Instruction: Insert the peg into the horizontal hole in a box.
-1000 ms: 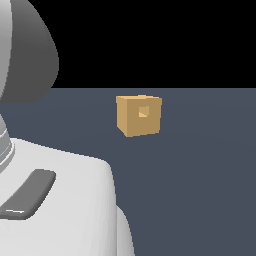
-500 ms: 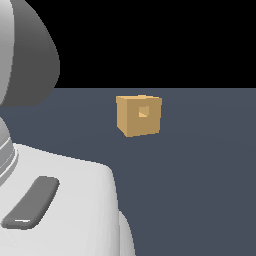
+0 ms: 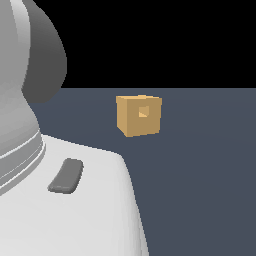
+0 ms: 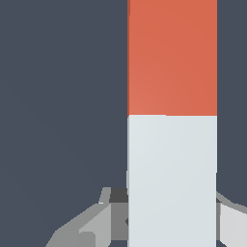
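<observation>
In the wrist view the peg (image 4: 171, 120) fills the middle, red-orange over its far half and pale grey-white over its near half. My gripper (image 4: 169, 200) is shut on the peg's white half, with a grey finger (image 4: 103, 217) pressed against each side. The exterior view shows the box (image 3: 139, 115), a tan cube standing on the dark floor. The hole (image 3: 144, 111) is a small square opening in the side face that looks toward the camera. In that view the peg and the gripper are hidden behind the arm.
The arm's white body (image 3: 60, 200) fills the exterior view's left and lower part, with a dark grey patch (image 3: 65, 175) on it. The dark grey-blue floor (image 3: 200, 165) stretches around the box.
The arm's body has shifted in the exterior view, its dark patch moving up and toward the exterior view's right. The box has stayed in place.
</observation>
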Controlling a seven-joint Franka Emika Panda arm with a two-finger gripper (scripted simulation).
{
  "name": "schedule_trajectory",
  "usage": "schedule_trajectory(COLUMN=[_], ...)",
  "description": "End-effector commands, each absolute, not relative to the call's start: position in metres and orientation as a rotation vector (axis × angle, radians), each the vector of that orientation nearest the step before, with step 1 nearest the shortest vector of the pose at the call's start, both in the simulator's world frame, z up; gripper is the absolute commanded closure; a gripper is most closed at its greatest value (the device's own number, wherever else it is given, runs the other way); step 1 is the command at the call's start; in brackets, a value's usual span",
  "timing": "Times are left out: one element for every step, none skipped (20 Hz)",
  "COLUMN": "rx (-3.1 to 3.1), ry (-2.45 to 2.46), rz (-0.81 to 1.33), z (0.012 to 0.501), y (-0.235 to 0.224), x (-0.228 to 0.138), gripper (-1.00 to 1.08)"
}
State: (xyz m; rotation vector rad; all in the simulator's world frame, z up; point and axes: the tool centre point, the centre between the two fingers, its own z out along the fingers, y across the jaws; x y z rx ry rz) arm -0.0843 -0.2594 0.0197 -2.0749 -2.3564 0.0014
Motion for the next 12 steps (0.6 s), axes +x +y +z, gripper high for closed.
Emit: schedule_trajectory(rx=[-2.065, -2.060, -2.055, -2.049, -2.042, -2.034, -2.026, -2.018, -2.009, -2.000, -1.991, -1.982], ry=[-2.368, -2.372, -2.377, -2.382, -2.388, -2.394, -2.401, -2.408, -2.415, -2.423, -2.431, -2.438], rz=[0.000, 0.000, 0.000, 0.000, 0.000, 0.000, 0.000, 0.001, 0.001, 0.001, 0.001, 0.001], z=[0.023, 0.025, 0.027, 0.029, 0.031, 0.033, 0.036, 0.038, 0.041, 0.044, 0.047, 0.050], y=[-0.248, -0.241, -0.234, -0.227, -0.218, -0.209, -0.199, -0.188, -0.177, -0.165, -0.153, -0.141], x=[-0.076, -0.071, -0.067, -0.062, -0.056, -0.050, -0.043, -0.037, -0.030, -0.023, -0.015, -0.008], gripper=[1.08, 1.08, 1.08, 1.08, 1.08, 1.08, 1.08, 1.08, 1.08, 1.08, 1.08, 1.08])
